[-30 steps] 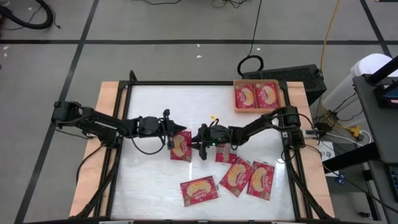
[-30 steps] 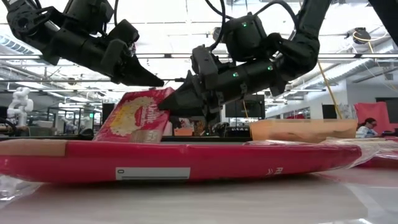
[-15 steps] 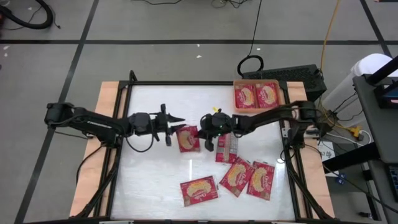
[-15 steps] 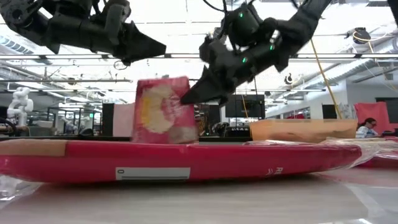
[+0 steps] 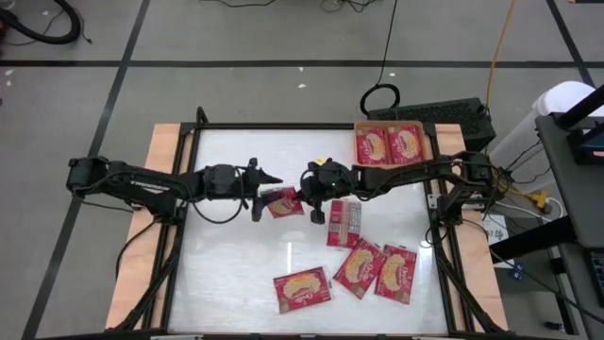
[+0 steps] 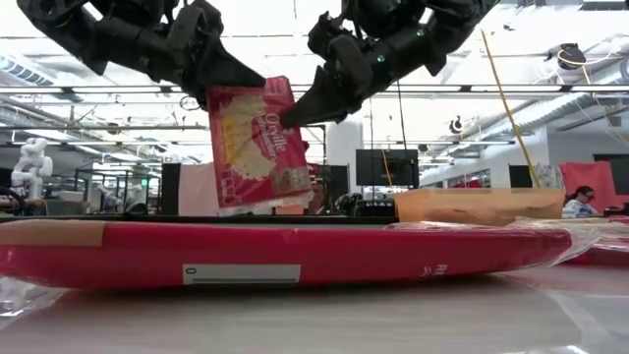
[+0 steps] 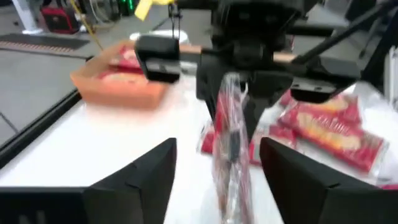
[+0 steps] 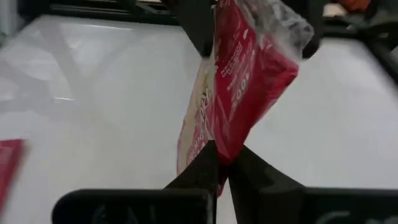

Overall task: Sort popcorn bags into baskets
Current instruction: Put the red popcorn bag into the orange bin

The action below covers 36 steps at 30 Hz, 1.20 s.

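High view, right hand (image 5: pixel 304 192) pinching flat red popcorn packet (image 5: pixel 282 201) clear of white worktop (image 5: pixel 236 264) near its centre, left hand (image 5: pixel 262 192) beside it, fingers parted, shallow orange tray (image 5: pixel 392 166) at far right corner.

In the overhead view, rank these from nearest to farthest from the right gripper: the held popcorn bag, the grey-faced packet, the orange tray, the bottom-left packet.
1. Held popcorn bag, pinched in the right gripper.
2. Grey-faced packet, just below-right.
3. Orange tray, upper right.
4. Bottom-left packet, near the front edge.
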Available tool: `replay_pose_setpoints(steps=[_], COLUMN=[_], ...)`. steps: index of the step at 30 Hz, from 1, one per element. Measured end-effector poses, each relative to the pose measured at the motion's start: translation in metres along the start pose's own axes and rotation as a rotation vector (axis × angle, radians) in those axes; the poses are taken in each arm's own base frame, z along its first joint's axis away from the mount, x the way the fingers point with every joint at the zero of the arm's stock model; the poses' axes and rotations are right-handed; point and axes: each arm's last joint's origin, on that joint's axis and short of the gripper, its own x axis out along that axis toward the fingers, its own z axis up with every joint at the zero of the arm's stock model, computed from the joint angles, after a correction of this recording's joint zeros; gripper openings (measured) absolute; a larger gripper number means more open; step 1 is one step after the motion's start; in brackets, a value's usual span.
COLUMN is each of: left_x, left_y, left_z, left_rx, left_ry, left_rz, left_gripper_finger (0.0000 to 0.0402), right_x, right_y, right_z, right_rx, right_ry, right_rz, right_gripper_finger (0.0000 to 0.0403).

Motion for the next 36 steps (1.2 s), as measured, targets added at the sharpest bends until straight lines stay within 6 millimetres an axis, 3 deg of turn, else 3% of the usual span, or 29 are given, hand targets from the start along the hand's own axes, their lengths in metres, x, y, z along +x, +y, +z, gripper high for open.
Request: replay_pose_setpoints(steps=[4,7,9,19,25,31,36], left_x=[0.003,0.003,0.002,-0.027,-0.045,-0.057,-0.056], left_y=[-0.001,-0.002,-0.001,0.001,0.001,0.002,0.001], left_z=[0.000,0.002,0.002,0.011,0.000,-0.018,-0.017], left_rx=[0.060,0.086,0.085,0.137,0.142,0.143,0.157], left_ry=[0.035,0.015,0.013,-0.113,-0.359,-0.540,-0.604], left_rz=[-0.004,-0.007,0.020,0.058,0.056,0.043,0.025], left_gripper_finger=[0.0145,0.0047,0.0016,0.0007,0.0005,0.0004,0.0004], right_x=[0.000,0.000,0.000,-0.020,-0.024,-0.028,-0.037], right_y=[-0.001,-0.003,-0.003,-0.002,-0.001,0.003,0.006], right_z=[0.001,0.001,0.002,0.006,-0.028,-0.048,-0.044], right_rx=[-0.062,-0.076,-0.058,-0.073,-0.008,0.066,0.070], right_ry=[-0.013,0.000,0.002,0.017,0.043,-0.175,-0.408], right_rz=[-0.021,-0.117,-0.206,-0.289,-0.350,-0.262,-0.214], right_gripper_finger=[0.0011,0.0014,0.0020,0.0132,0.0180,0.0202,0.0200])
